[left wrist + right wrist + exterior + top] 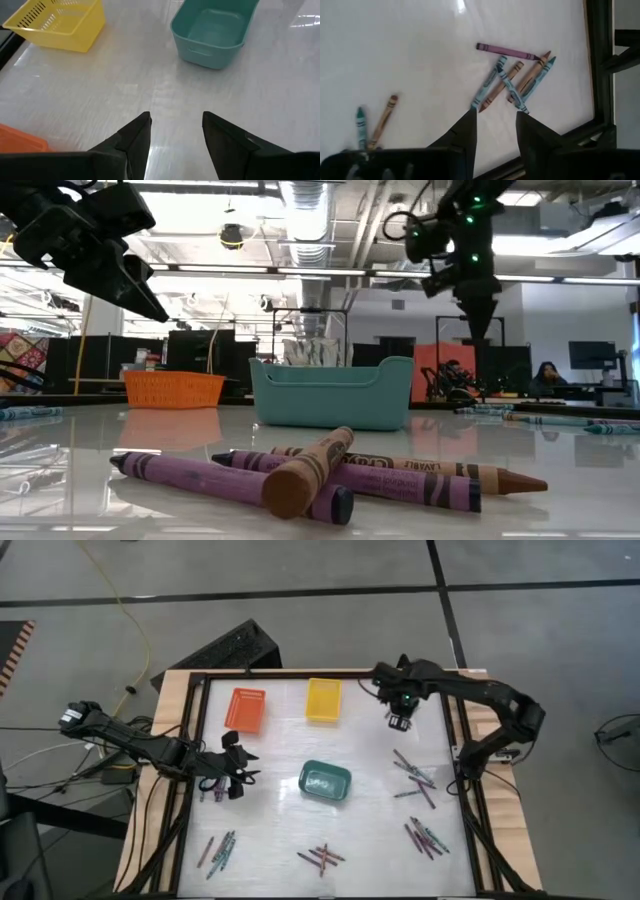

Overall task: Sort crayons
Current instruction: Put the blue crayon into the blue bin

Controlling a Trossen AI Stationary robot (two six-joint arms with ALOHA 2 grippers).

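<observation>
Crayons lie flat on the white table in several loose groups: one at the right (415, 780), one at the near right (425, 838), one at the near middle (322, 857) and one at the near left (218, 852). My right gripper (400, 723) hangs open above the table, pointing down, a little to the far side of the right group (512, 80); nothing is between its fingers (467, 130). My left gripper (235, 775) stands open above the table's left part, holding nothing, its fingers (137, 135) aimed toward the teal basket (215, 30).
An orange basket (247, 710) and a yellow basket (323, 700) stand at the far side, and the teal basket (325, 783) in the middle. A dark frame (465, 790) runs round the table top. Bare table lies between the baskets and the right crayon group.
</observation>
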